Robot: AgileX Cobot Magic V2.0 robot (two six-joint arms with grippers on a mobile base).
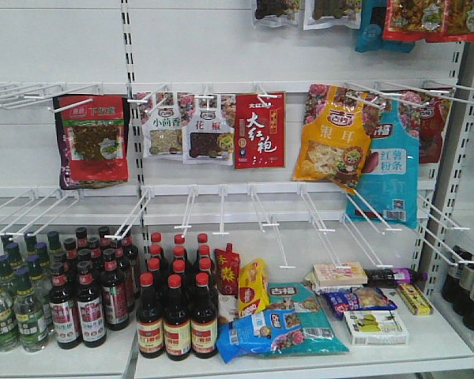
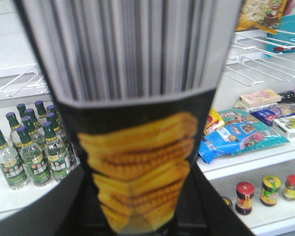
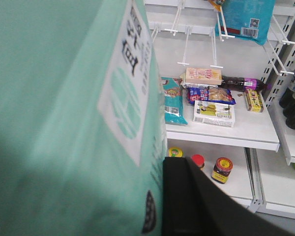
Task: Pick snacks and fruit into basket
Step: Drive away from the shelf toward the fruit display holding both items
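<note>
A black snack pack (image 2: 137, 162), printed with yellow crackers and topped by a striped silver band, fills the left wrist view. My left gripper (image 2: 137, 219) is shut on its lower end, with dark fingers on both sides. In the right wrist view a mint-green snack pack (image 3: 64, 123) with a white label covers the left half. My right gripper (image 3: 160, 206) is shut on it, and one black finger (image 3: 187, 196) presses its right face. More snack packs (image 1: 288, 320) lie on the shelf. The fruit and the basket are out of view. Neither gripper shows in the front view.
Red-capped dark sauce bottles (image 1: 174, 308) and purple-capped clear bottles (image 1: 16, 300) stand at the shelf's left. Bare wire hooks (image 1: 221, 209) jut forward above the shelf, under hanging packs (image 1: 259, 130). Small jars (image 3: 222, 169) stand on the lower shelf. Dark bottles (image 1: 470, 288) are at the far right.
</note>
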